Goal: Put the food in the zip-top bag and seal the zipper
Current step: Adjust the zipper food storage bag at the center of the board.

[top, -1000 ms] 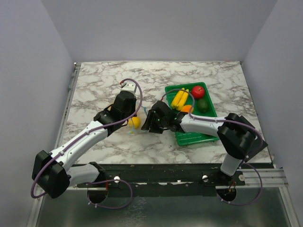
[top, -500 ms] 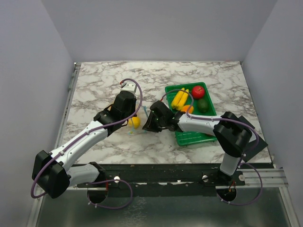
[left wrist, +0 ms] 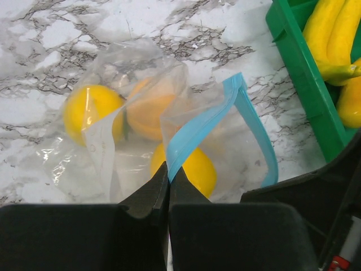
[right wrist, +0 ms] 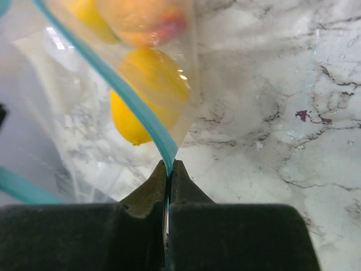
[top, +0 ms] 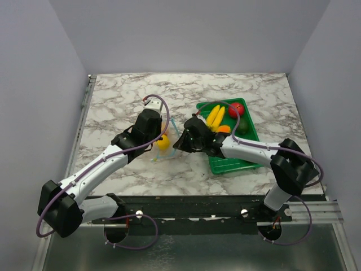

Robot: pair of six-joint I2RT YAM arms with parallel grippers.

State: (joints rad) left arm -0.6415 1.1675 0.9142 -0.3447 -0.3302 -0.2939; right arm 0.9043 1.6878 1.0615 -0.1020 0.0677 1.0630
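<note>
- Fruit sits in two places: some in the clear soft plastic zip-top bag (left wrist: 130,68) and some in the green ribbed plastic tray (top: 231,162).
- The bag rests on the white marble bench (top: 124,96) near the middle, at 9 o'clock from the tray and close beside it.
- Inside the bag are two yellow plastic lemons (left wrist: 90,110) and one round orange plastic fruit (left wrist: 149,110), all bunched close together.
- The bag's mouth gapes open. Its thin light blue zipper strip (left wrist: 203,119) makes a loop that points toward 1 o'clock in the left wrist view.
- The left claw (left wrist: 168,169) is pinched tight on one side of that strip, with the blue edge squeezed between its two black tips.
- The right claw (right wrist: 169,166) is pinched tight on the strip too, with a lemon just past its tips at 11 o'clock.
- From above, the left claw is at 9 o'clock of the bag and the right claw at 3 o'clock.
- In the tray lie a yellow plastic banana bunch (top: 214,117) and a round red plastic fruit (top: 237,108), which is at 2 o'clock from the bananas.
</note>
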